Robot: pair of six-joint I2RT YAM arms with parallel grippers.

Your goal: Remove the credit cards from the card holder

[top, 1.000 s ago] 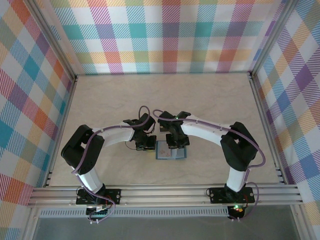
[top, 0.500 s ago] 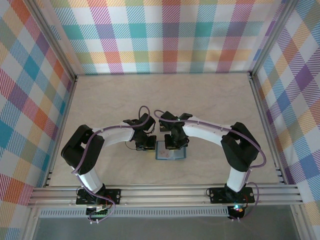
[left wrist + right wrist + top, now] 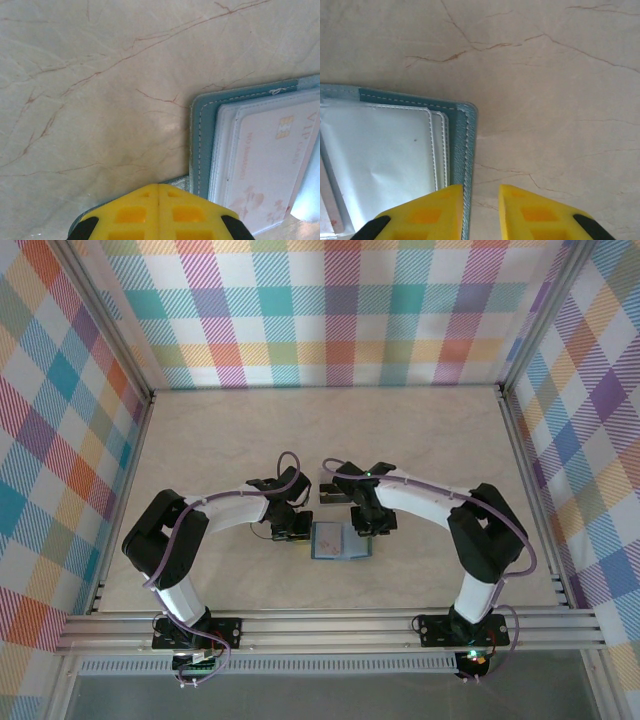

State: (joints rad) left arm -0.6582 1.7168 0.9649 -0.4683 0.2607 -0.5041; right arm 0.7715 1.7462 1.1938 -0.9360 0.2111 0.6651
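Observation:
The card holder [image 3: 340,540], a teal wallet, lies open and flat on the table between both grippers. In the left wrist view the card holder [image 3: 202,130] holds a pale card [image 3: 265,165] with a gold chip and "VIP" lettering in a clear sleeve. My left gripper [image 3: 159,192] is shut, its tips over the wallet's grey-teal left edge; whether it pinches that edge is unclear. My right gripper [image 3: 481,197] is open at the wallet's right edge [image 3: 468,150], one finger above the edge, the other over bare table. A small dark rectangle [image 3: 328,494], possibly a credit card, lies behind the wallet.
The marble-patterned table [image 3: 430,440] stretches wide behind and beside the arms. Checked cloth walls [image 3: 330,310] and aluminium rails [image 3: 330,625] close in the workspace. My left gripper [image 3: 296,530] and right gripper [image 3: 373,527] stand close together at the near middle.
My right gripper has moved rightward off the top of the wallet to its right edge, uncovering more of the wallet. The left arm and the wallet have stayed put.

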